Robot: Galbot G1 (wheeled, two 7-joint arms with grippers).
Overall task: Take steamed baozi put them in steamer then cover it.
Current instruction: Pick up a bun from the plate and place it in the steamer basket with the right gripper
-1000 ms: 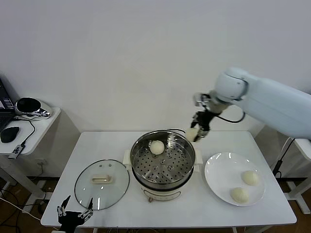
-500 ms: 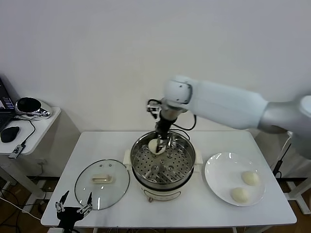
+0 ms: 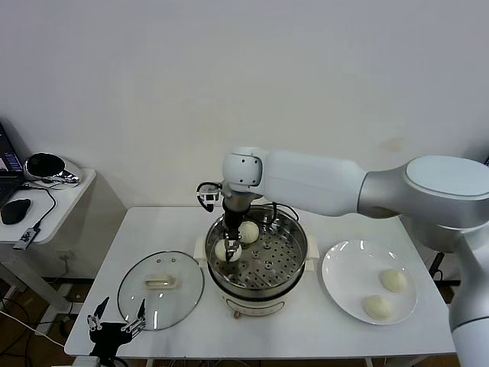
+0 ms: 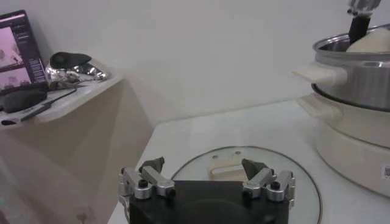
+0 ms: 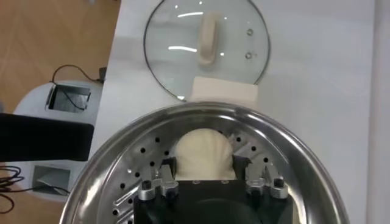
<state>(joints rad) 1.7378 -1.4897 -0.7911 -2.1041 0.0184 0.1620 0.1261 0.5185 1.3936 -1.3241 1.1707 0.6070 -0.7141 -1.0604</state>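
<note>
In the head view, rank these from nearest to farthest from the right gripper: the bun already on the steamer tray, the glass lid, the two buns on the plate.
1. Bun on the tray: in the steamer, just behind the right gripper.
2. Glass lid: flat on the table, left of the steamer.
3. Plate buns and: right of the steamer; too close to call between them.

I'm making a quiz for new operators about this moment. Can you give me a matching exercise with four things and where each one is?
Things:
1. glass lid
2. right gripper
3. left gripper
4. white plate

Places or states:
A. holds two buns, on the steamer's right
B. open, at the table's near edge by the lid
C. flat on the table, on the steamer's left
D. inside the steamer, shut on a bun

Pairs: 1-C, 2-D, 3-B, 4-A
</note>
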